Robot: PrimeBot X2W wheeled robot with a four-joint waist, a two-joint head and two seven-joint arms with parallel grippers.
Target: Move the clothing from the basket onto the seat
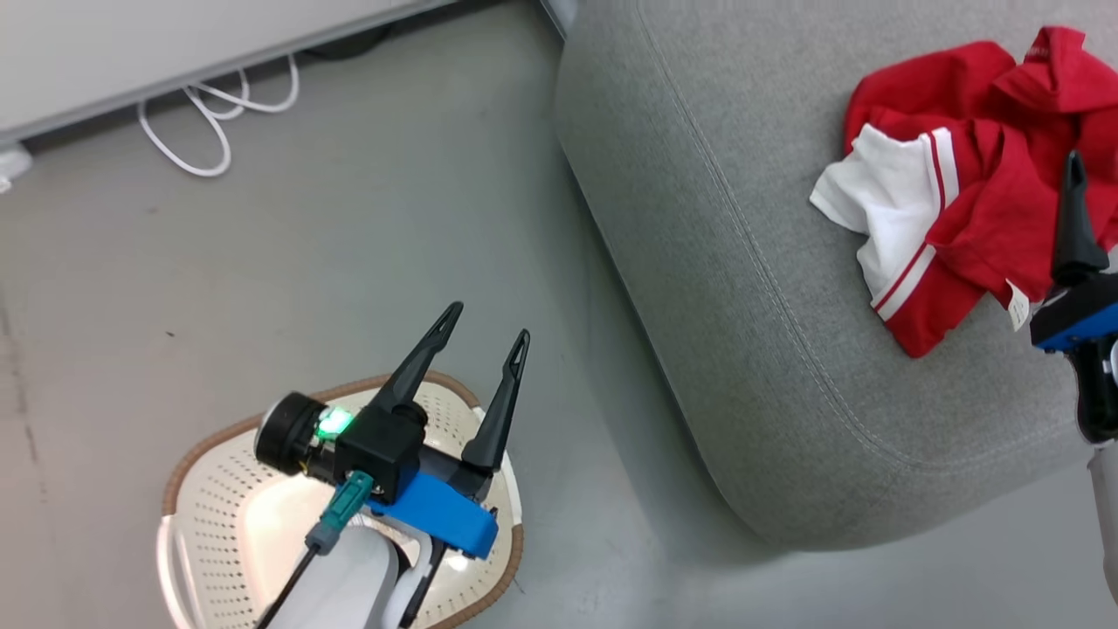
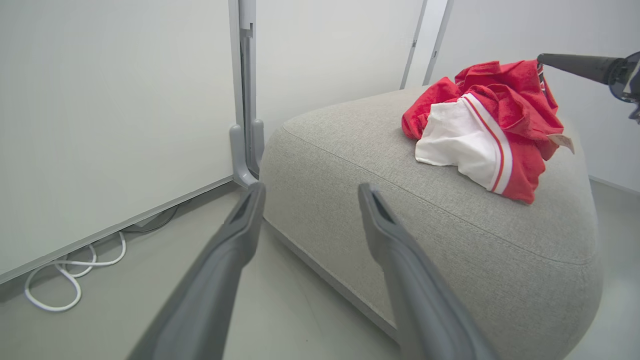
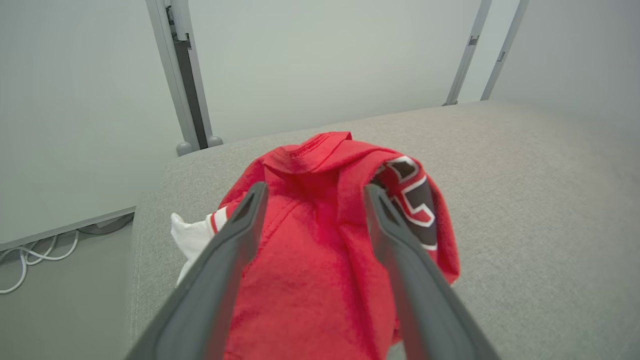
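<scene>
The red and white clothing (image 1: 961,166) lies crumpled on the light grey seat (image 1: 725,262), toward its right side in the head view; the right gripper (image 3: 316,189) hangs over the heap, fingers spread wide and clasping nothing; the left gripper (image 1: 488,321) is likewise spread and empty, above the cream perforated basket (image 1: 218,533) on the floor; a white cable (image 1: 229,157) loops near the wall.

Crumpled red clothing (image 1: 996,166) on grey seat (image 1: 716,262)

Red/wht clothing (image 1: 987,148), prob. blk print
</scene>
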